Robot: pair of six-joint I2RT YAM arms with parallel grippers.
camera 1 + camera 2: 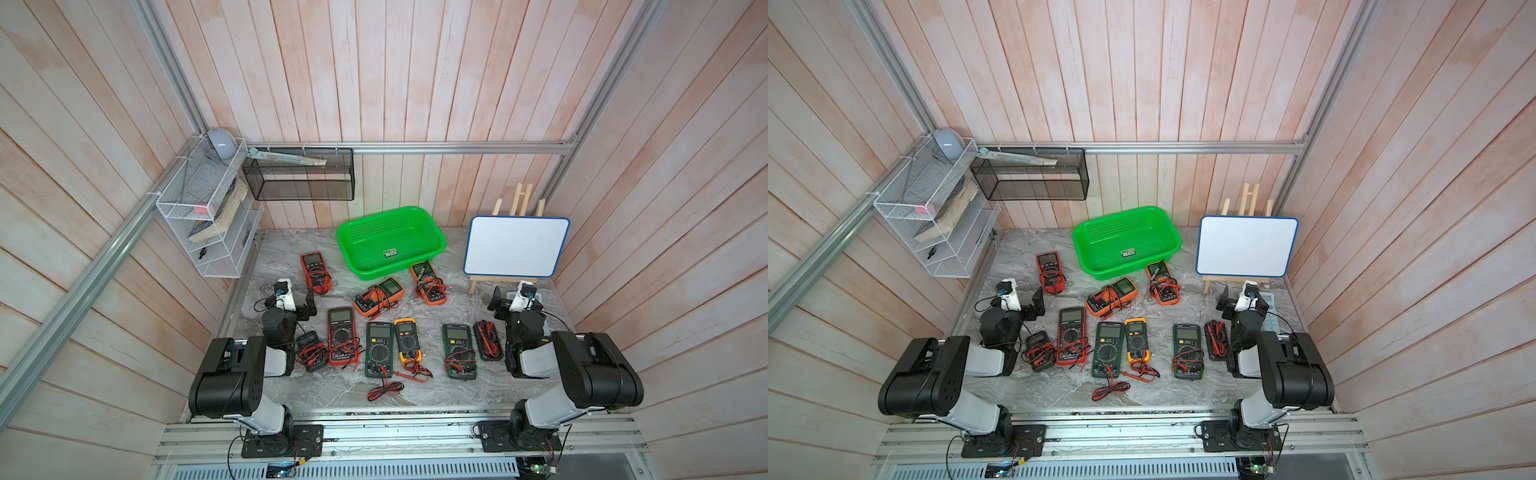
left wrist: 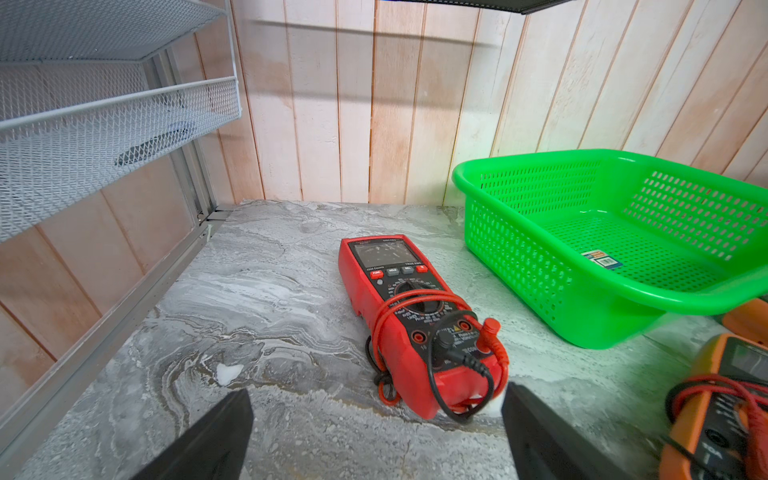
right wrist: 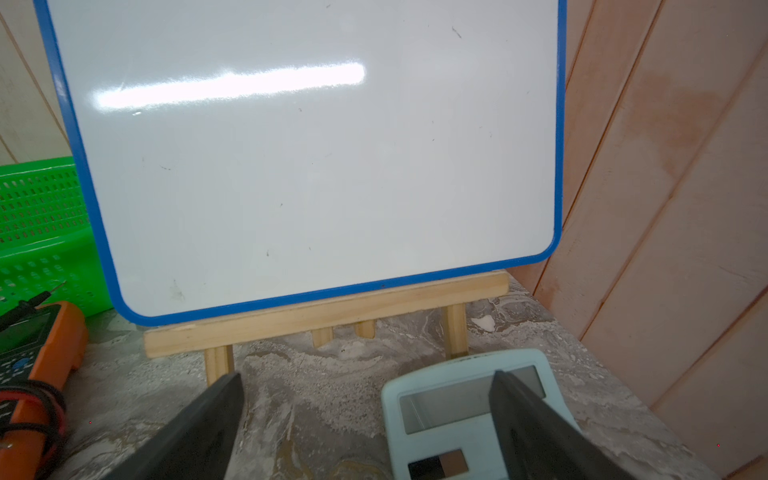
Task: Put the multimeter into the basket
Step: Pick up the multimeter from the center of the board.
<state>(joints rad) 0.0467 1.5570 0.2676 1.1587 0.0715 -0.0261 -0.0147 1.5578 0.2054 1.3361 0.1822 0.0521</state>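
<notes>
Jaws first: in both top views the left jaws stand wide apart, low over the left side of the bench [image 1: 436, 390], and the right jaws gape just as wide on the right, gripping nothing. Far and centre sits the green basket [image 1: 376, 239] [image 1: 1113, 241], only a small label [image 1: 390, 253] on its floor. The red multimeter [image 1: 316, 272] [image 1: 1050, 272] lies flat on the bench just left of the basket, outside it. Other multimeters [image 1: 379, 347] are spread nearer the arms.

Over to the left wrist: both jaw tips show, well apart, and the red multimeter [image 2: 415, 324] lies just ahead of them, leads wrapped round it. The basket [image 2: 519, 257] is close on its right, not touching.

Right wrist now: tips apart again, over a pale blue calculator [image 3: 449, 415]. Beyond stands a whiteboard [image 3: 311, 158] on a wooden easel [image 3: 332, 311]. An orange multimeter [image 3: 68, 336] lies at the left, with the basket [image 3: 41, 216] behind it.
</notes>
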